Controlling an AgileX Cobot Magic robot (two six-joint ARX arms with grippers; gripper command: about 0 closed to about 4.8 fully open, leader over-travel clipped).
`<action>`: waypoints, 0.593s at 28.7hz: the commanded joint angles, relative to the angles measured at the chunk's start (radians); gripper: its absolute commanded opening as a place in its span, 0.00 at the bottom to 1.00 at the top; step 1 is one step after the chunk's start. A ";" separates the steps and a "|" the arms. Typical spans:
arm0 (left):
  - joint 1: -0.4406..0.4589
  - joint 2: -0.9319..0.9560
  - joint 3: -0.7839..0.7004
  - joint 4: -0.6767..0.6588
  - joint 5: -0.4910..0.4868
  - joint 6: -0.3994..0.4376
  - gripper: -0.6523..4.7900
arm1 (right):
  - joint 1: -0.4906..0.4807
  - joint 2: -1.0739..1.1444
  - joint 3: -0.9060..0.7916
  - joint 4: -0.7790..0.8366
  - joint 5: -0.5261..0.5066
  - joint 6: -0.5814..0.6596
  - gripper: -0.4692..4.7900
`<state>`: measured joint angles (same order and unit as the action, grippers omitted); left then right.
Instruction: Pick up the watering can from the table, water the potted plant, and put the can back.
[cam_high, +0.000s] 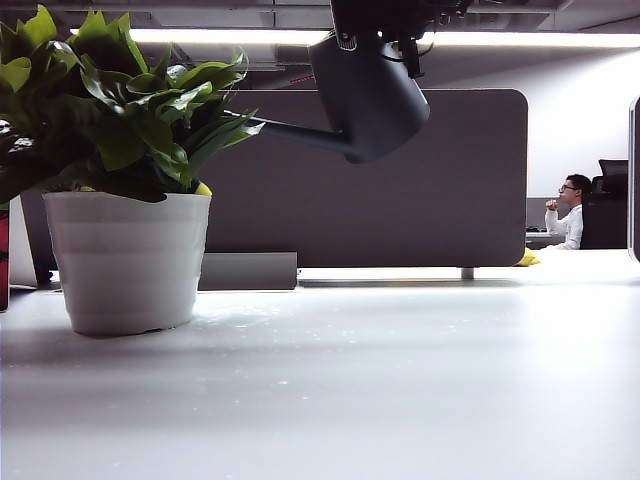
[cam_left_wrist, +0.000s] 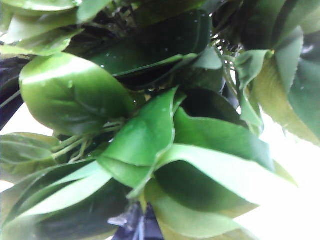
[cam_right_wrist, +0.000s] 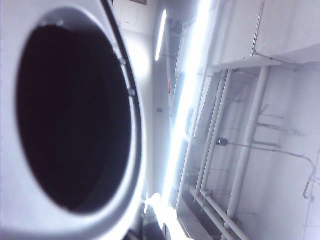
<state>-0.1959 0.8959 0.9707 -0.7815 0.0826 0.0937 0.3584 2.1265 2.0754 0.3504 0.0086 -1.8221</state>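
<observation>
Dark grey, the watering can (cam_high: 372, 95) hangs high over the bench (cam_high: 400, 380), tipped so its thin spout reaches into the leaves of the potted plant (cam_high: 125, 255) (white ribbed pot, at the left). The right pincer (cam_high: 395, 15) is clamped on the can from the side. The left pincer (cam_left_wrist: 136, 226) sits among the leaves; it is closed.
</observation>
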 joint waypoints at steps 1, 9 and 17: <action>-0.001 -0.002 0.003 0.012 0.000 0.000 0.11 | 0.009 -0.018 0.017 0.088 0.016 0.016 0.08; -0.008 -0.003 0.003 0.002 0.000 0.000 0.11 | 0.026 -0.018 0.017 0.148 -0.021 -0.091 0.08; -0.009 -0.003 0.003 -0.018 0.000 0.003 0.11 | 0.026 -0.018 0.017 0.212 -0.079 -0.146 0.08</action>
<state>-0.2039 0.8959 0.9707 -0.8047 0.0822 0.0937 0.3817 2.1265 2.0754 0.4656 -0.0639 -1.9736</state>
